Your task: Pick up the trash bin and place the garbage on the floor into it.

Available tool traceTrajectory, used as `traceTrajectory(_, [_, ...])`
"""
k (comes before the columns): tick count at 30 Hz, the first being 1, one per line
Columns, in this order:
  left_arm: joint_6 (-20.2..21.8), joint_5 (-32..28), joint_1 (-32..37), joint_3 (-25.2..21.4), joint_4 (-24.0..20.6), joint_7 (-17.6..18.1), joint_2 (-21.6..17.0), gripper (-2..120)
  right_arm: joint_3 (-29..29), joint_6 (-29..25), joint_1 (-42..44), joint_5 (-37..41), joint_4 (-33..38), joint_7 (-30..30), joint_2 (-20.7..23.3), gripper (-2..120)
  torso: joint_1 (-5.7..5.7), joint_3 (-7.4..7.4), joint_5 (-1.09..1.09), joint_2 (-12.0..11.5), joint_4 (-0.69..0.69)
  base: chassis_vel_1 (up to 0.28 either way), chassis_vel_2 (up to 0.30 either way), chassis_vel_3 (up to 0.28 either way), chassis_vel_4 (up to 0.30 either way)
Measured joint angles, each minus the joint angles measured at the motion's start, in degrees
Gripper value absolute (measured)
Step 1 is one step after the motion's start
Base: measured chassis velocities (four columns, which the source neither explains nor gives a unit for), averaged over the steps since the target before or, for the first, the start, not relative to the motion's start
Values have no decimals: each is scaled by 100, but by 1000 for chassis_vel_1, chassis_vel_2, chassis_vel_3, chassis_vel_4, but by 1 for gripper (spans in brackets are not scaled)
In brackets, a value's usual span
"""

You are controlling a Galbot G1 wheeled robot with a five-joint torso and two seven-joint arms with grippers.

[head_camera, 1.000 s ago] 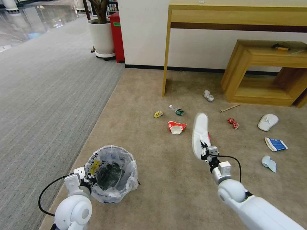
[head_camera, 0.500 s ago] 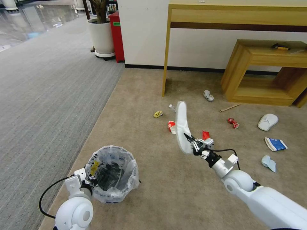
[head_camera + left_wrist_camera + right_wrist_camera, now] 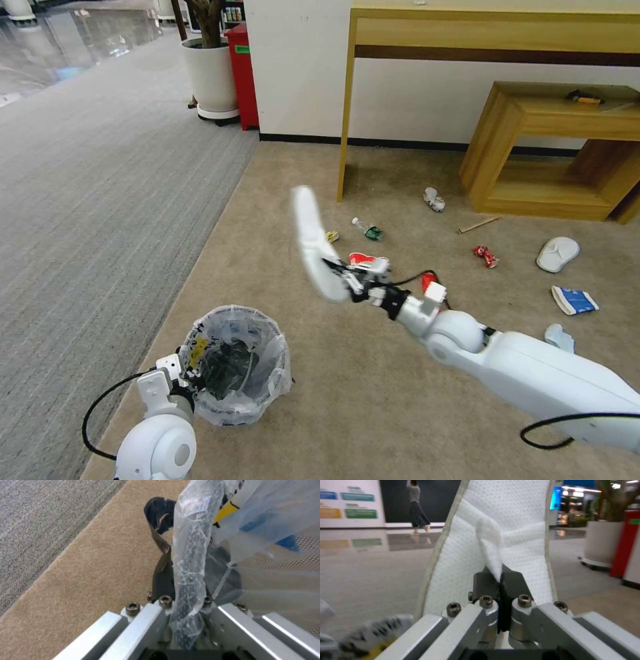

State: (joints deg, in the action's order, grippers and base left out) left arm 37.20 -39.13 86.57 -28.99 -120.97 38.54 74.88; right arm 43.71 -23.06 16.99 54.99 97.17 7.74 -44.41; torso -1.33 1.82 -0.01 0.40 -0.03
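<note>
The trash bin, a small round basket lined with clear plastic, stands on the beige floor at the near left. My left gripper is shut on its rim, with one finger outside it. My right gripper is shut on the strap of a white slipper, held upright in the air to the right of and beyond the bin; the pinched strap is plain in the right wrist view. Other garbage lies beyond: crushed cup, bottle, red wrapper, second slipper, blue-white packet, tissue, stick.
A wooden desk leg and a low wooden shelf stand along the back wall. A white plant pot and a tall red bin are at the far left. Grey striped carpet borders the beige carpet on the left.
My right arm has swung the held slipper leftward and upward, from right of centre to a spot beyond the bin. The left gripper and bin have hardly moved.
</note>
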Motion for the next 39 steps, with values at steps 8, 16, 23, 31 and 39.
traceTrajectory(8, [40,-66,-133,19,65,23,62,0,680,70,-603,133,149,-307,-472,0,0,-1,-2,1,-2,0,0,0,0])
traceTrajectory(16, [71,-169,-168,8,73,45,17,0,1189,76,-785,141,33,-474,-856,0,0,0,-2,1,-2,0,0,0,0])
traceTrajectory(23, [95,-325,-197,-50,69,88,-101,0,1472,74,-818,149,-61,-575,-1093,0,0,0,-3,1,-3,0,0,0,0])
traceTrajectory(31, [109,-424,-241,-44,20,147,-119,0,1684,40,-725,94,-306,-646,-1329,0,1,0,-1,1,-1,0,0,0,0])
traceTrajectory(39, [124,-510,-189,-44,-141,174,-175,0,1823,-19,-635,-21,-718,-672,-1699,0,1,0,0,1,-1,0,0,0,0])
